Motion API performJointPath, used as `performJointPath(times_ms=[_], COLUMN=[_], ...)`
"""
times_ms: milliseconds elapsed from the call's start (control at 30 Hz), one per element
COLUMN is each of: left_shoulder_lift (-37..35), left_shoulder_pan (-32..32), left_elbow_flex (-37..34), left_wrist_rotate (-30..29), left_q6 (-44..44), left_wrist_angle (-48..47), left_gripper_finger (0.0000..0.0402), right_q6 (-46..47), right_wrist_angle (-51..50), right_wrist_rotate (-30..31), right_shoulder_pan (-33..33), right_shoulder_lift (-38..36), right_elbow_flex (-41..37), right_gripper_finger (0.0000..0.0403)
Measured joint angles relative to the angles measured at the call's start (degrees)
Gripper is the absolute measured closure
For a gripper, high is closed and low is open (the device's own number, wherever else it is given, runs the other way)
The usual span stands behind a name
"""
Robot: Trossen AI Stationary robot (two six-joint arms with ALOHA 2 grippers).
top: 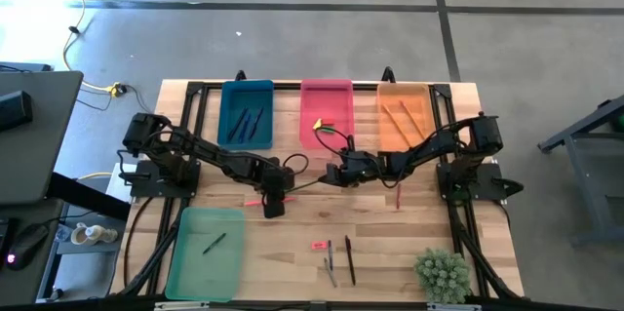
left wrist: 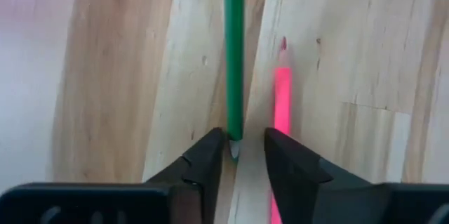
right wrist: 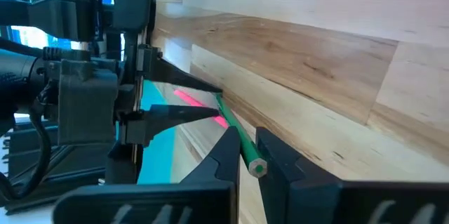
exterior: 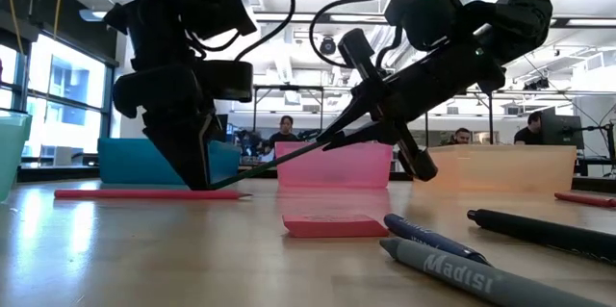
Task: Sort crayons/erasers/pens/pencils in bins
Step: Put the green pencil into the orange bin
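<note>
A thin green pencil (top: pixel 307 184) spans between my two grippers, slanting down from the right one (exterior: pixel 385 124) toward the left one (exterior: pixel 197 184). My right gripper (right wrist: pixel 249 154) is shut on its blunt end. My left gripper (left wrist: pixel 244 147) points down at mid-table and is open. Its fingers stand on either side of the pencil's sharpened tip (left wrist: pixel 235 147), with a gap on one side. A pink pencil (left wrist: pixel 282 104) lies flat on the wood beside the left gripper. The blue bin (top: pixel 247 87), pink bin (top: pixel 327 87) and orange bin (top: pixel 403 89) line the far edge. The green bin (top: pixel 190 262) sits near left. My right gripper pinches the green pencil's blunt end (right wrist: pixel 254 162) between its two fingers. The pencil runs forward out of the fingers, along them. It is lifted at this end and slants down toward the table's left, its tip (exterior: pixel 217 186) low by the left gripper.
A pink eraser (top: pixel 319 245) and two dark pens (top: pixel 339 260) lie near the front edge, with a small green plant (top: pixel 442 274) at the near right corner. Another red pencil (top: pixel 398 194) lies right of centre. A dark crayon (top: pixel 214 243) rests in the green bin.
</note>
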Motion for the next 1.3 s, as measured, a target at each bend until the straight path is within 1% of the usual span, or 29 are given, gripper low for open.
performJointPath(times_ms=[200, 367, 567, 933, 1100, 1300], left_shoulder_lift=[-2.38, -4.18, -7.83, -15.08, -17.17, -18.34], left_shoulder_pan=[0.61, 2.48, 5.14, 9.89, 11.49, 11.98], left_elbow_flex=[-0.07, -0.05, -0.01, 0.01, 0.05, 0.06], left_wrist_rotate=[-2.22, -2.33, -2.00, -2.26, -2.48, -2.75], left_q6=[0.02, 0.04, 1.27, 5.84, 7.28, 9.49], left_wrist_angle=[-2.68, -6.27, -11.26, -13.25, -14.25, -14.53], left_gripper_finger=[0.0257, 0.0239, 0.0242, 0.0245, 0.0245, 0.0245], right_q6=[-1.05, -2.28, -4.03, -6.71, -8.16, -11.86], right_wrist_angle=[0.07, 0.71, -0.12, -1.90, -3.99, -12.32], right_wrist_rotate=[0.17, 0.22, 0.68, 1.38, 1.50, 3.59], right_shoulder_pan=[-0.02, -0.02, -0.04, -0.04, -0.39, -1.86], right_shoulder_lift=[0.00, -0.13, -2.06, -6.11, -10.01, -17.76], right_elbow_flex=[0.00, -0.04, -0.15, -0.26, -0.24, -0.15], right_gripper_finger=[0.0391, 0.0391, 0.0391, 0.0391, 0.0391, 0.0391])
